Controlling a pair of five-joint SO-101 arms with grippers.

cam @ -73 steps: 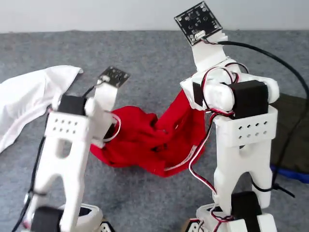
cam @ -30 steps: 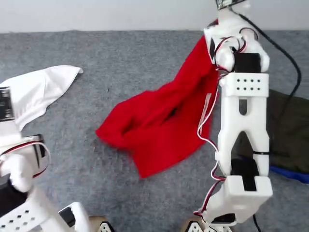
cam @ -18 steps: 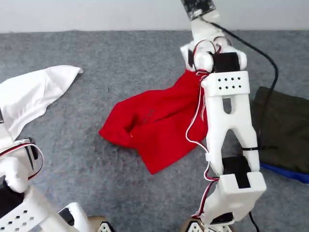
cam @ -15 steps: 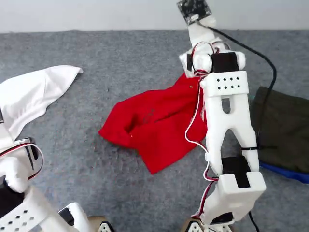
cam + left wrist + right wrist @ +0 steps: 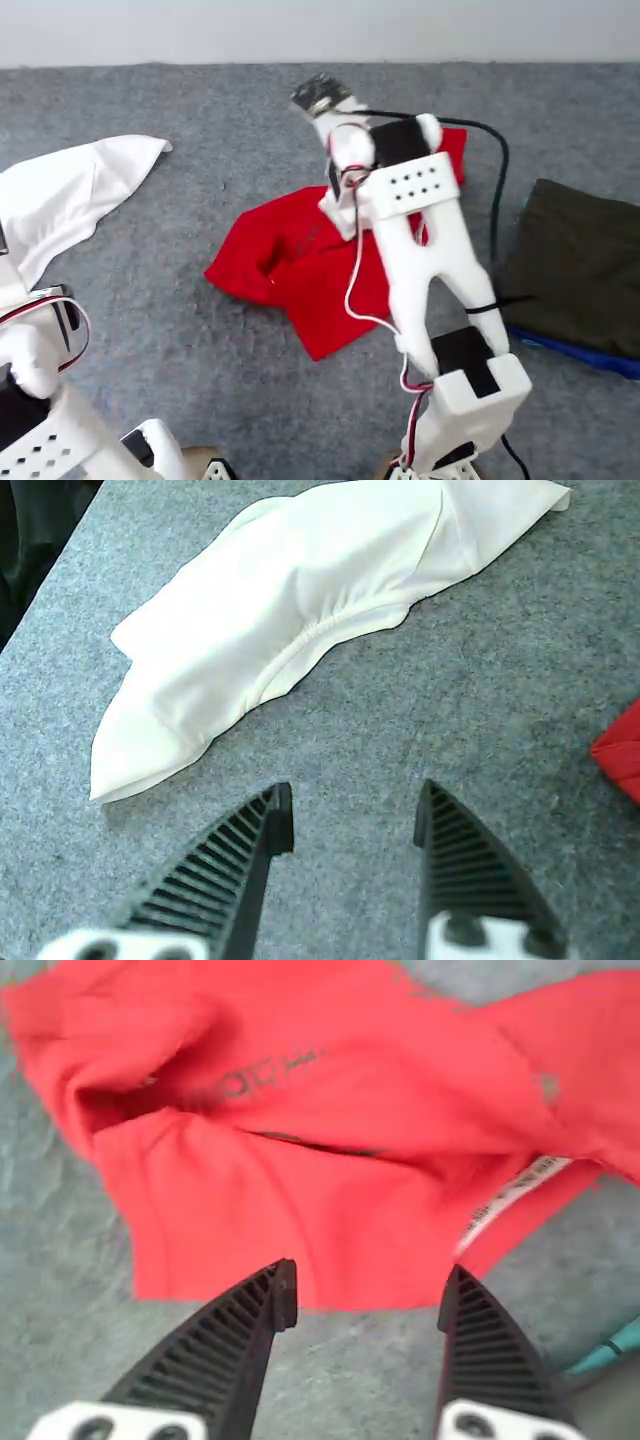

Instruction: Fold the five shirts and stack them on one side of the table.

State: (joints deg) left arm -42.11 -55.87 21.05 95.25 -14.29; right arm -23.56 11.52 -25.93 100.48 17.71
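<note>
Hanging over the red shirt (image 5: 330,1130), our right gripper (image 5: 365,1295) has its fingers spread wide and holds nothing. The shirt's near edge lies just at the gap between them. In the high view the red shirt (image 5: 285,265) lies crumpled at the centre of the grey table (image 5: 200,110), with our right arm (image 5: 415,250) stretched across its 3 o'clock half. Our left gripper (image 5: 350,810) is likewise released and empty above bare table, with the white shirt (image 5: 300,600) near it. In the high view the white shirt (image 5: 75,195) sits at 9 o'clock. A folded dark green shirt (image 5: 580,260) rests at 3 o'clock on a blue one (image 5: 600,360).

The main risk, as we judge it, is a bad pinch. The red cloth is bunched in overlapping layers, so closing here could catch two layers, or only one thin edge. The lift would then drag a lump rather than open the shirt flat. Our right arm also passes close to the dark stack, so a wide swing toward 3 o'clock could nudge it askew. The white shirt lies near the table's edge, and a careless tug from our left could slide it off.
</note>
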